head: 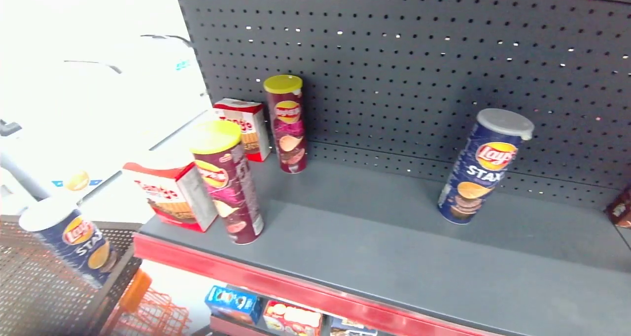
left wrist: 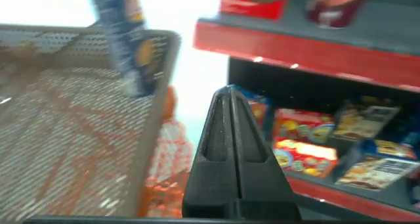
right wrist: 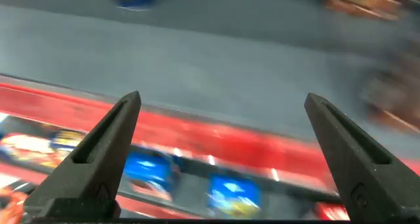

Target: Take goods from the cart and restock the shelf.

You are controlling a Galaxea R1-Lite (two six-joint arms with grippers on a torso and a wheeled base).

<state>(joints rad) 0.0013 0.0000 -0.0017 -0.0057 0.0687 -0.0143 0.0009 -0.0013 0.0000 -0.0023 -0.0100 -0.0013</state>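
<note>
Showing both hands: the left hand (left wrist: pixel 230 96) has its fingers pressed together with nothing between them, next to the cart (left wrist: pixel 79 138). The right hand (right wrist: pixel 223 99) has its fingers spread wide and empty, in front of the red front lip (right wrist: pixel 197 129) of the shelf. At lower left, a blue can (head: pixel 69 242) with a white lid stands in the perforated cart, near the wall that faces the shelf. Under the lip, a lower tier carries small packages (head: pixel 234 301). On the grey shelf (head: pixel 374 247), near its left front corner, a front maroon can (head: pixel 227 183) with a yellow lid stands just beside a red-and-white front box (head: pixel 170 193). Farther back, a rear maroon can (head: pixel 288 124) and a rear box (head: pixel 246 126) stand side by side at the pegboard (head: pixel 419 55). Well apart to the right, a second blue can (head: pixel 480 168) with a grey lid leans against the pegboard. A dark package (head: pixel 622 208) shows at the far right edge.
</note>
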